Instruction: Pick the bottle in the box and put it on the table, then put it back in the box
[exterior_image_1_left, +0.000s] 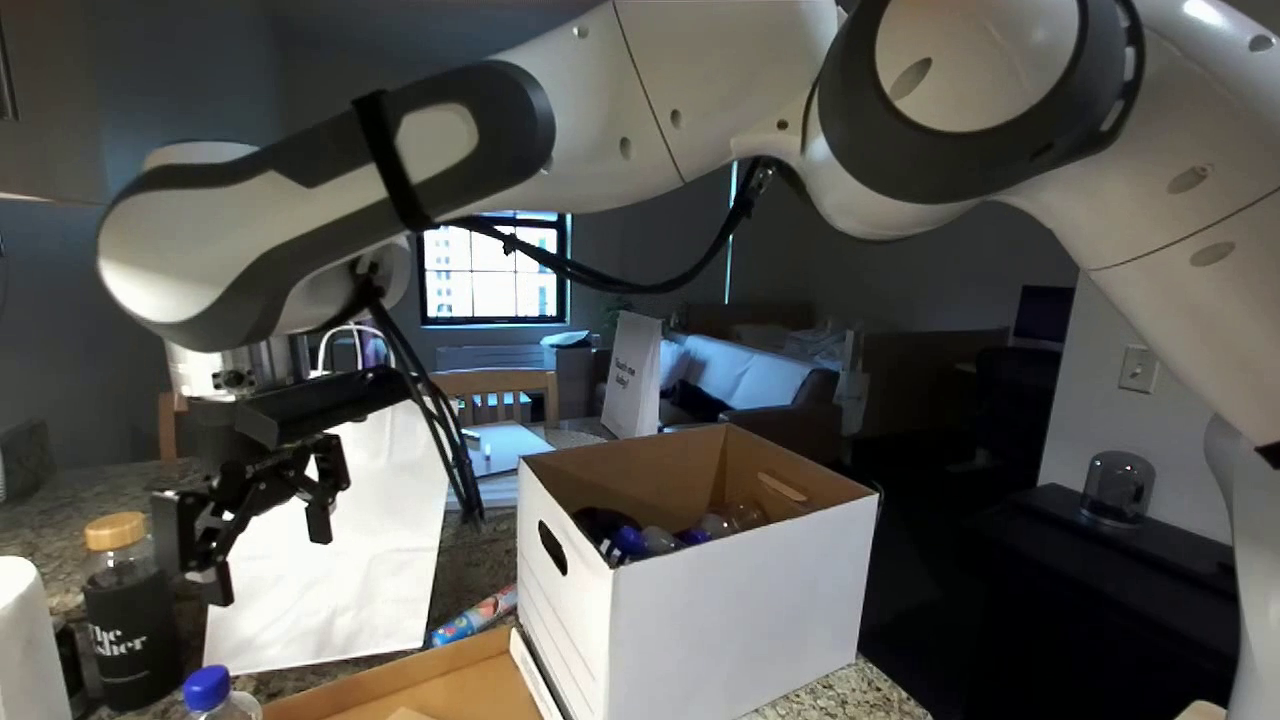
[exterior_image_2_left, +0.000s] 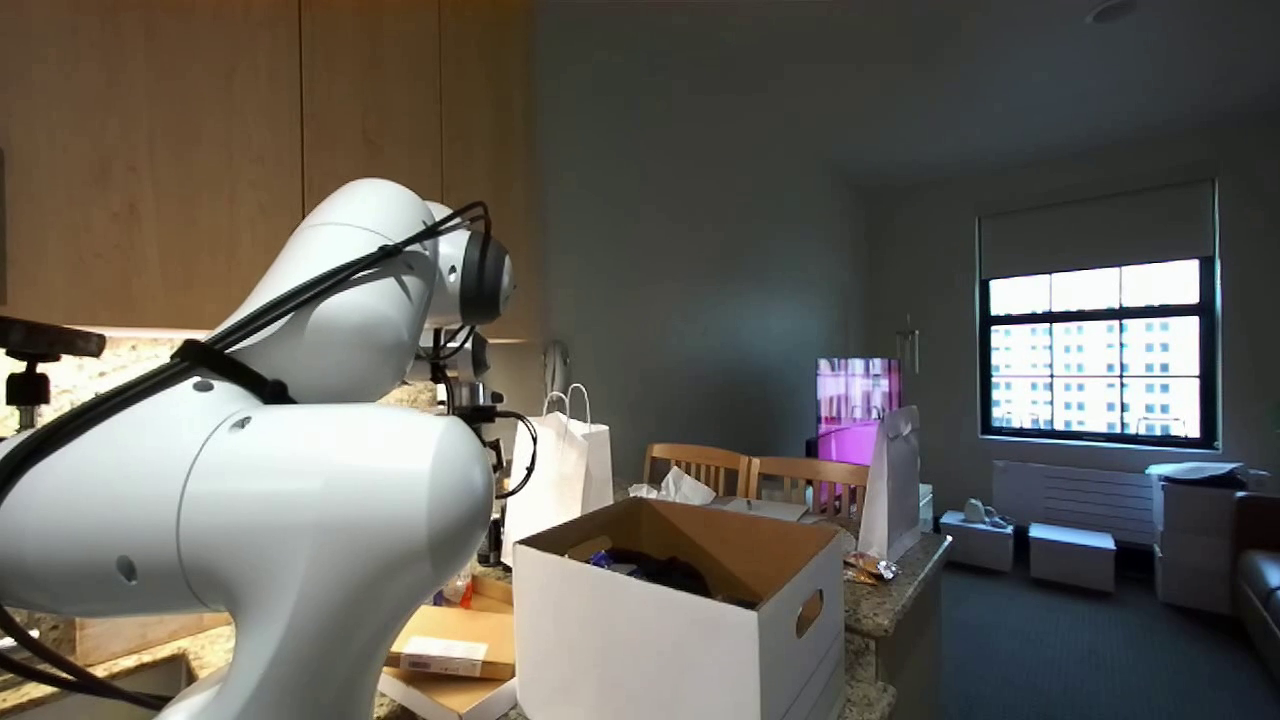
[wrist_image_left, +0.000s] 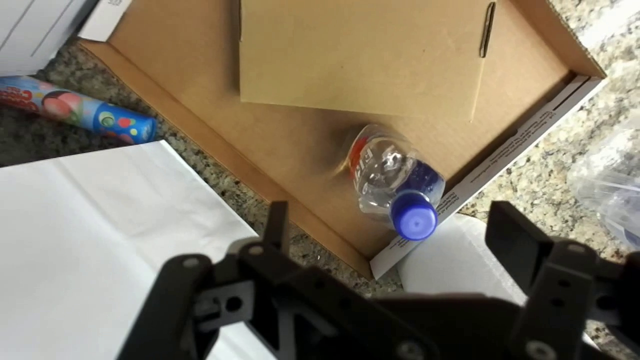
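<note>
One bottle (wrist_image_left: 392, 182), whole in wrist view only

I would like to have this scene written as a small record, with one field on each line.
gripper: open, holding nothing
bottle: clear, blue-capped, upright in the tray
box: white, open on top, beside the tray
box contents: other bottles, partly hidden
bag: white, beside the tray
tube: on the counter, between box and bag
</note>
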